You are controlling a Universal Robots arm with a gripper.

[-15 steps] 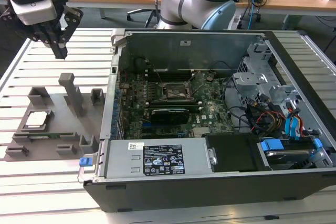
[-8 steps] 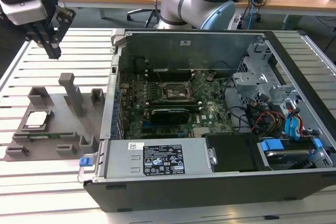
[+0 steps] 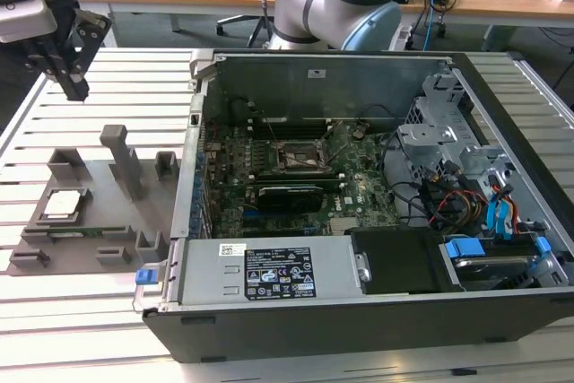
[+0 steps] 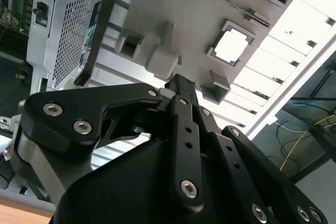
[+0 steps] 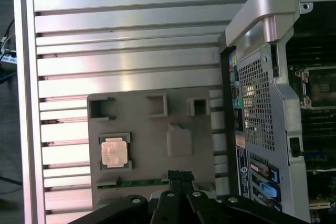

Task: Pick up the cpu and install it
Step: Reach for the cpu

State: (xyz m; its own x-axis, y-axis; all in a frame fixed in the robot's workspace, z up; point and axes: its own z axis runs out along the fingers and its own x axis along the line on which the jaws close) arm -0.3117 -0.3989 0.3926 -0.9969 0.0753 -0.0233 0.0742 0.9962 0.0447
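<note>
Claw point(image 3: 76, 87) closed on nothing, poised well clear above the grey fixture plate point(image 3: 99, 213). The cpu point(image 3: 63, 204) lies flat in its pocket on that plate — not yet gripped. You should spread the fingers first, centre over the chip, descend square and take opposite rims — no tilt, no scraping the pocket walls.
</note>
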